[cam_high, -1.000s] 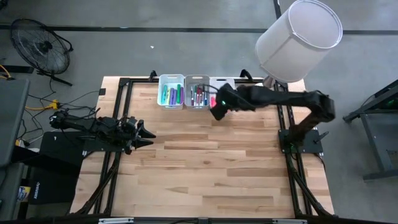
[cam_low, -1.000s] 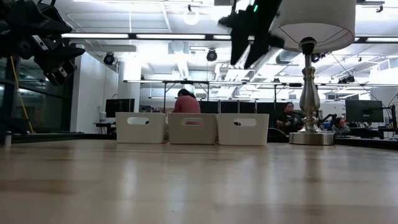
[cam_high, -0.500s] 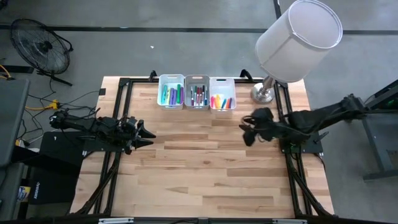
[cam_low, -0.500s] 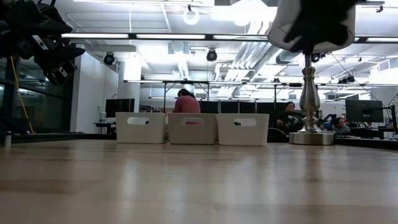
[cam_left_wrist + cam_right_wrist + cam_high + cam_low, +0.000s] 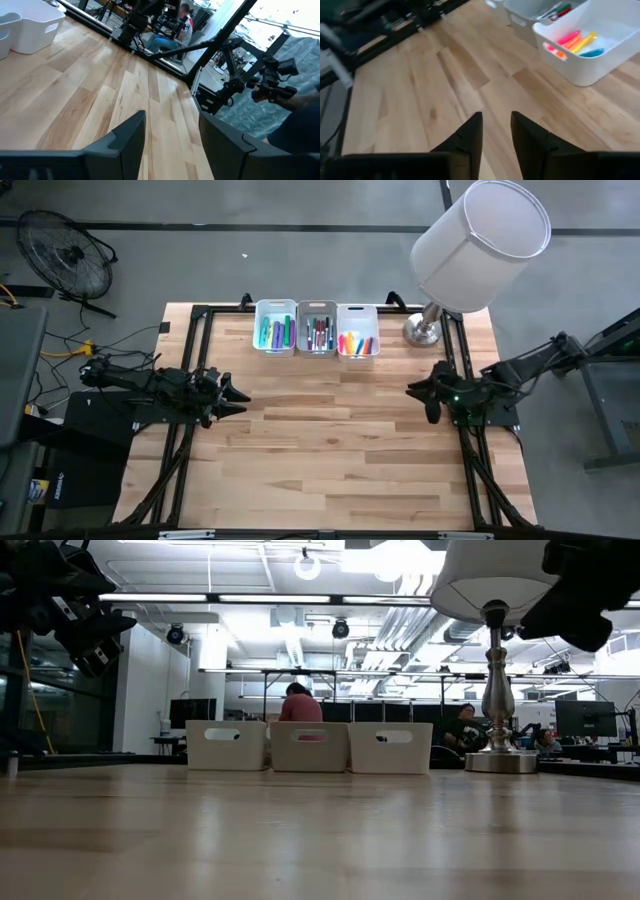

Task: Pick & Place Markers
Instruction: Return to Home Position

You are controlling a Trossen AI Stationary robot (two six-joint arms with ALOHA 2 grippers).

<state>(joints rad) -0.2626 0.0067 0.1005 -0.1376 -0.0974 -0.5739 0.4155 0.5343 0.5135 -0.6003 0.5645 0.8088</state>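
Observation:
The markers lie in three white bins at the table's far edge: green and purple ones, red and dark ones, and pink, orange, yellow and teal ones, also seen in the right wrist view. My left gripper hovers open over the table's left part, pointing right, with bare wood between its fingers. My right gripper hovers near the right edge and points left. Its fingers stand a little apart with nothing between them.
A lamp with a large white shade stands on a metal base at the far right corner. A black frame rail runs along the table's sides. The wooden middle of the table is bare. People sit in the room beyond.
My right gripper has swung away from above the bins, toward the table's right edge and nearer side. It has sunk a little and tipped up closer to level. It carries nothing.

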